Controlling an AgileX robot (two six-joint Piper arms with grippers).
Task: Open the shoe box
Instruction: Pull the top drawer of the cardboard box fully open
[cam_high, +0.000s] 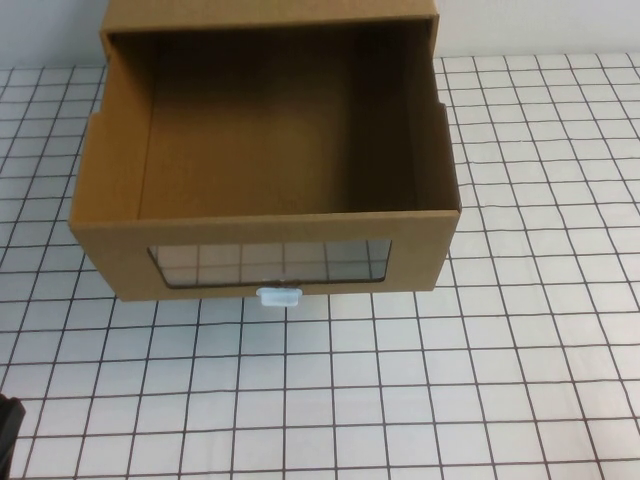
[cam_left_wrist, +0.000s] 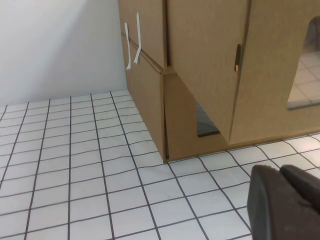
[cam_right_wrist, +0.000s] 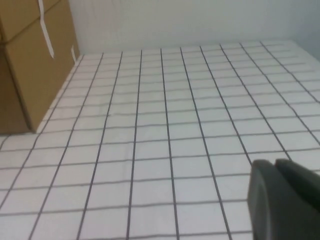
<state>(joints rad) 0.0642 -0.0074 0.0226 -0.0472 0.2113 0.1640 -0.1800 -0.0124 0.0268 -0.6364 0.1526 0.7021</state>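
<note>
1. Nearest the robot, the left gripper (cam_left_wrist: 280, 172) hangs low over the table (cam_high: 500, 400). It is near the left side of the shoe box (cam_high: 420, 255) but does not touch it. Its jaws look pressed together, and they hold nothing.
2. The right gripper (cam_right_wrist: 275, 164) hangs over bare table on the right side, well apart from the box. Its jaws are pressed together too, with nothing between them.
3. A dark bit of the left arm (cam_high: 8, 435) shows at the near left corner of the high view.
4. Next comes the front of the shoe box, which sits on the middle of the table, toward the far side. A small white tab (cam_high: 279, 296) sticks out at the bottom of the front, toward the robot.
5. Just above the tab is a clear window (cam_high: 270, 262). Grid lines show in it.
6. Behind the front, the drawer (cam_high: 120, 150) is slid out toward the robot. Its top is open, and it looks empty inside.
7. Farther back, the brown cover (cam_high: 270, 15) sits over the back end of the drawer. Two white strips of tape (cam_left_wrist: 131, 47) hang on its left side.
8. I think the opening step is done, or almost done, because you can look right into the box.
9. If the drawer should come out more, a gripper has to go to the white tab, spread its jaws, pinch the tab and pull straight toward the robot. It should pull slowly so the cover does not slide along with it. If not, the arms only need to keep clear of the box.
</note>
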